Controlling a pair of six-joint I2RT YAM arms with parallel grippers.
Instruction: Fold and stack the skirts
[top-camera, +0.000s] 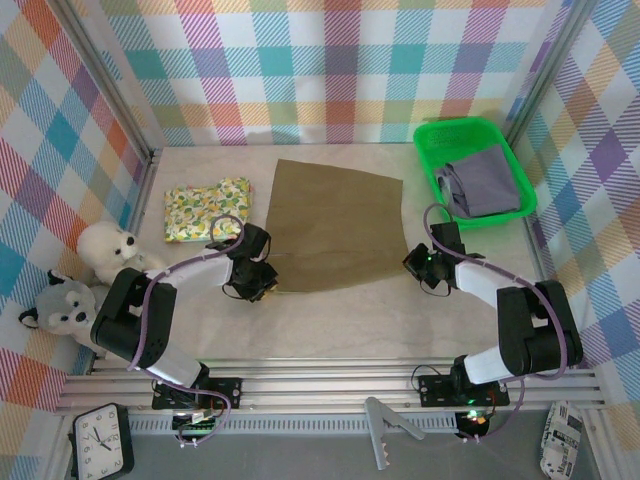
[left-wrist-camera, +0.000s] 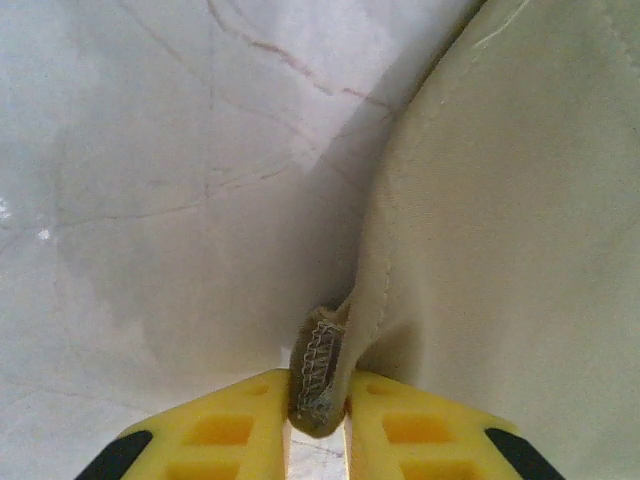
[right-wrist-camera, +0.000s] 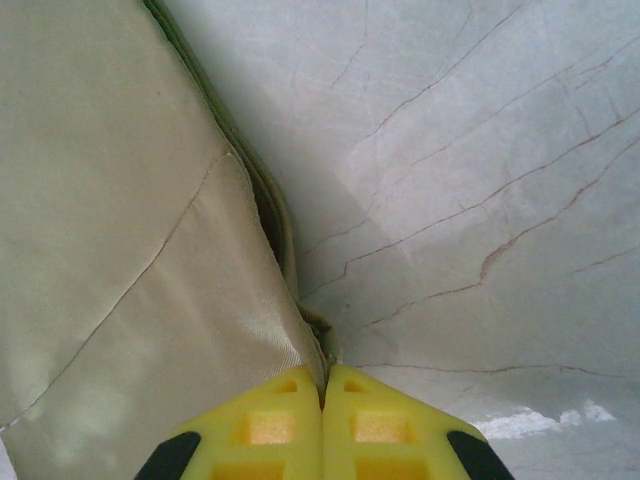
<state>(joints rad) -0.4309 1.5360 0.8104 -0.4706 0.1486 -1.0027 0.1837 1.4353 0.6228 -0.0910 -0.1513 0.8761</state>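
Left gripper (left-wrist-camera: 318, 400) and right gripper (right-wrist-camera: 323, 390) clamp the near corners of the olive-khaki skirt (top-camera: 335, 225). Its fold appears to be starting. The next move likely needs an even lift.

Top view bright, evenly lit, sharp; left wrist view washed pale, the olive skirt (left-wrist-camera: 500, 250) throwing a soft grey shadow on the table (left-wrist-camera: 150, 200) toward 9 o'clock, yellow fingers (left-wrist-camera: 220, 430) slightly soft at 6 o'clock.
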